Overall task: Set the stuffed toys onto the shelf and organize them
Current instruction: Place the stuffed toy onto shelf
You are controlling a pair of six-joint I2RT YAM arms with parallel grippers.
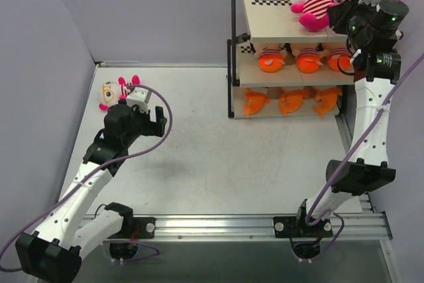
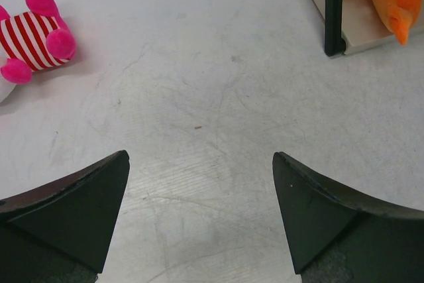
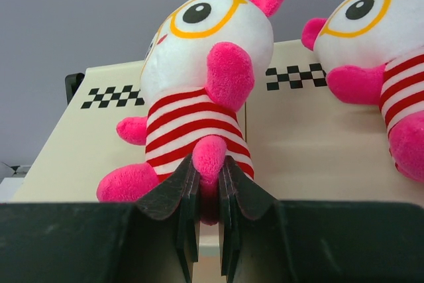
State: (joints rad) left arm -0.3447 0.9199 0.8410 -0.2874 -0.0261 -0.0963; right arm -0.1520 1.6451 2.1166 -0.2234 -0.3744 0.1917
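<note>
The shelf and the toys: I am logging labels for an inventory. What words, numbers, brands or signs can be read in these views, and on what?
None: no word, number or brand can be read in any view.
Shelf: only black-and-white checkered strips on the boards, a pattern without letters.
Stuffed toys: drawn faces and stripes, no printed tag showing.

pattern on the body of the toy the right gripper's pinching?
Red-and-white stripes across the glasses toy; clearest in the right wrist view.
</note>
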